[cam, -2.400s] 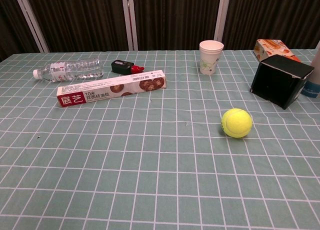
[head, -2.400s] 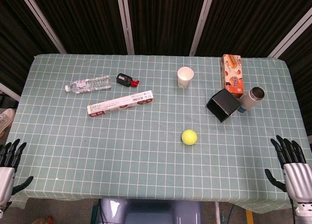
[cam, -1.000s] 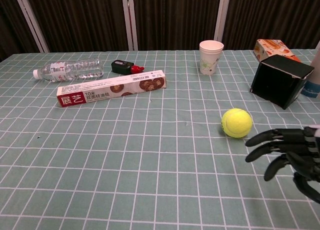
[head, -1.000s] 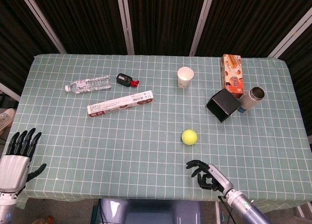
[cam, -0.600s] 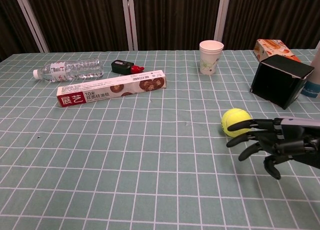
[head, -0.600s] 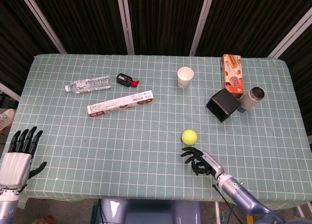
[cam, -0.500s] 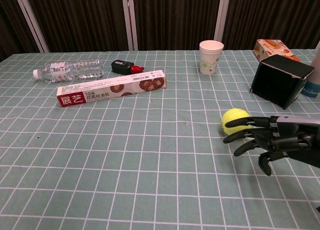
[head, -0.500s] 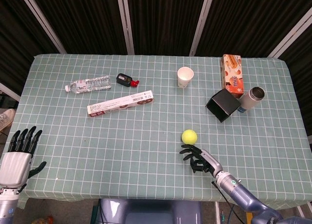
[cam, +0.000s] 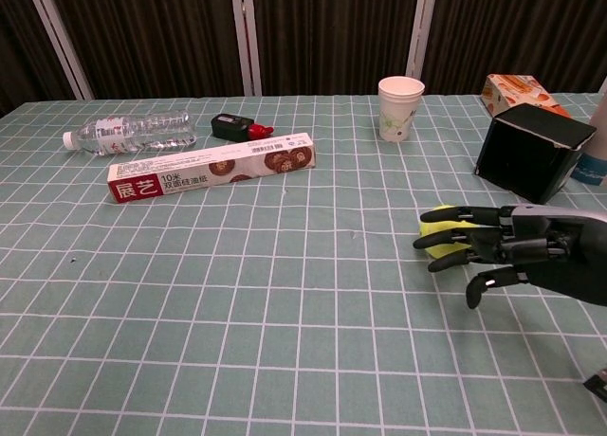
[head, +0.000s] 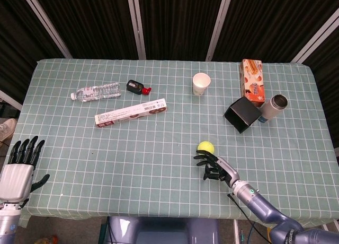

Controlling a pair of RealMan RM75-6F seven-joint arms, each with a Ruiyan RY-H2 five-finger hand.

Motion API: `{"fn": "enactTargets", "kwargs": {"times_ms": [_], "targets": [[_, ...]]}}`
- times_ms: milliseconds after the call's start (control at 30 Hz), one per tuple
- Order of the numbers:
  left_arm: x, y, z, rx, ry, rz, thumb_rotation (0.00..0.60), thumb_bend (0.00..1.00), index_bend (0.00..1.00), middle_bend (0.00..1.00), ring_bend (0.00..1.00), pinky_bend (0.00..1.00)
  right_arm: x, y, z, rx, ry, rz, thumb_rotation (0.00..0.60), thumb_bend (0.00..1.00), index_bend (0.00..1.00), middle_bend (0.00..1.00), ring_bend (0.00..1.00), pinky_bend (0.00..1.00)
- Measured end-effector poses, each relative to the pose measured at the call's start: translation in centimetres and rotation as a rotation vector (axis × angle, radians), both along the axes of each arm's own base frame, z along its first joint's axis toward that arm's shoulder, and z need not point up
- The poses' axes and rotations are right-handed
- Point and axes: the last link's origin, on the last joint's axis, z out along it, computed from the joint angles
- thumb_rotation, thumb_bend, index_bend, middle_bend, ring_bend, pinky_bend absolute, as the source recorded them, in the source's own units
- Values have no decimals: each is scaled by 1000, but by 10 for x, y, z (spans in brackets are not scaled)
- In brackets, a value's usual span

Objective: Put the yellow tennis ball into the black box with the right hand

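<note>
Reaching farther in, right hand (cam: 503,246) now spreads its fingers over yellow tennis ball (cam: 438,239), not yet gripping.

Count running across the green checked tablecloth (head: 106,148), one cloth covering the table. One yellow tennis ball (head: 205,146) is lying on it. One black box (head: 242,114) is sitting tilted. One white paper cup (head: 201,84) is standing upright. One clear water bottle (head: 95,91) is lying on its side. One long flat carton (head: 130,112) is lying near it. One orange snack box (head: 252,81). One grey flask (head: 273,107) (open-topped). One small black-and-red item (head: 137,87). Two robot hands are showing: right hand (head: 216,166), left hand (head: 18,170).
</note>
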Motion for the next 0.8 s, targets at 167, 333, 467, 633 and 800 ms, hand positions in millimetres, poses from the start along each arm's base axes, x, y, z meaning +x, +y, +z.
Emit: {"fn": "enactTargets", "kwargs": {"times_ms": [167, 333, 467, 633, 800], "targets": [[0, 1, -1, 4, 6, 8, 600, 125, 0, 0, 0, 0, -4, -7, -1, 2, -15, -12, 600, 782, 95, 179, 208, 455], [-1, 3, -2, -6, 7, 16, 600, 124, 0, 0, 0, 0, -6, -17, 0, -2, -40, -33, 600, 783, 63, 149, 180, 402], [-2, 3, -2, -26, -8, 21, 600, 124, 0, 0, 0, 0, -9, -26, -1, -15, -49, -44, 600, 782, 53, 140, 165, 371], [-2, 4, -1, -21, -5, 24, 600, 124, 0, 0, 0, 0, -11, -36, -1, -26, -42, -38, 600, 783, 44, 134, 153, 347], [-2, 6, -4, -22, 8, 33, 600, 124, 0, 0, 0, 0, -16, -45, 1, -35, -30, -35, 600, 783, 44, 134, 152, 340]]}}
